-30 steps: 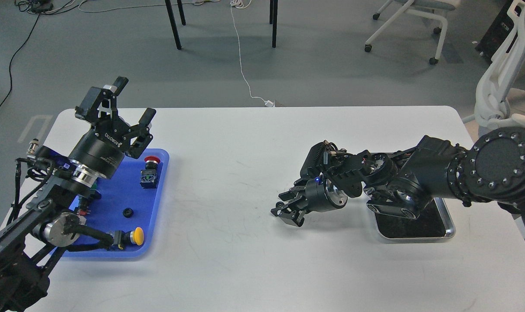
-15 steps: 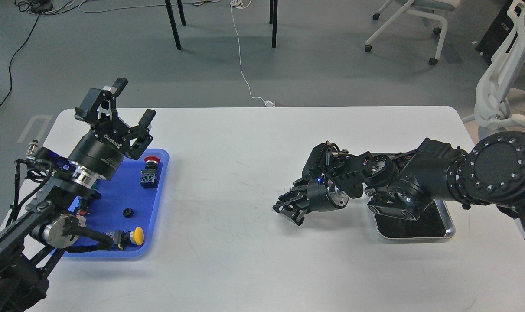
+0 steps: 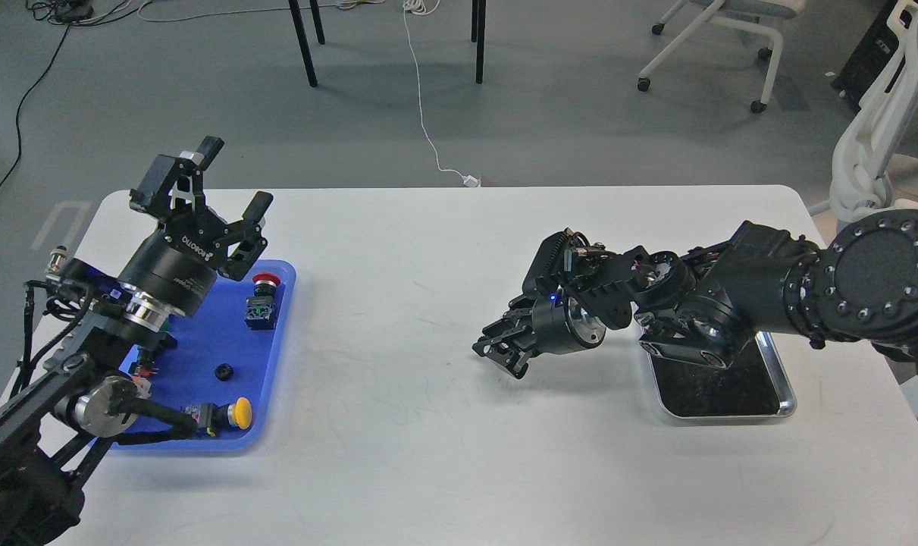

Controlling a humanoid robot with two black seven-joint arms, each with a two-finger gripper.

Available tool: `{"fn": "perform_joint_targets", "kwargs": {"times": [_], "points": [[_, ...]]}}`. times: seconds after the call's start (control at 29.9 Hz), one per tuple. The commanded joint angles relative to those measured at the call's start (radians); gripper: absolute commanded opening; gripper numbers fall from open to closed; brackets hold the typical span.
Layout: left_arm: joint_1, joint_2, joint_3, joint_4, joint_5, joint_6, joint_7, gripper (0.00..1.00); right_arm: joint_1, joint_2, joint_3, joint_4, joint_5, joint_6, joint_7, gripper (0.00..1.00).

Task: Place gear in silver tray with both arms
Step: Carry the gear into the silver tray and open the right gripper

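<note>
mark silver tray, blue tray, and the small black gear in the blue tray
silver tray (image 3: 784, 394), head view, near right rim.
blue tray (image 3: 201, 334), head view, bare floor.
black gear (image 3: 224, 371), head view, middle of the gear.

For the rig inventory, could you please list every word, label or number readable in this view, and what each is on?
"ROBOTIQ": white lettering on the left gripper, on its black body.
A second, smaller white line beside it: too small to read.
Right gripper: no lettering can be made out.
Push buttons in the blue tray: labels too small to read.
</note>
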Motion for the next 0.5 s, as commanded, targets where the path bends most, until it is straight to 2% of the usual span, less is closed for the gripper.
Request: {"fn": "perform_joint_targets", "kwargs": {"times": [0.0, 0.13, 0.23, 0.47], "points": [[0.000, -0.002, 0.002, -0.004, 0.000, -0.001, 0.001, 0.98, 0.047, 0.000, 0.001, 0.027, -0.001, 0.000, 0.000, 0.13], [0.000, -0.005, 0.000, -0.004, 0.000, -0.001, 0.001, 0.98, 0.121, -0.018, -0.010, 0.090, -0.016, 0.004, 0.000, 0.13], [0.000, -0.007, 0.002, -0.004, 0.000, -0.001, 0.001, 0.98, 0.156, -0.133, -0.028, 0.133, -0.054, 0.010, 0.000, 0.14], [0.000, -0.010, 0.003, -0.004, 0.002, -0.004, 0.001, 0.98, 0.141, -0.362, -0.122, 0.131, -0.114, 0.010, 0.000, 0.14]]}}
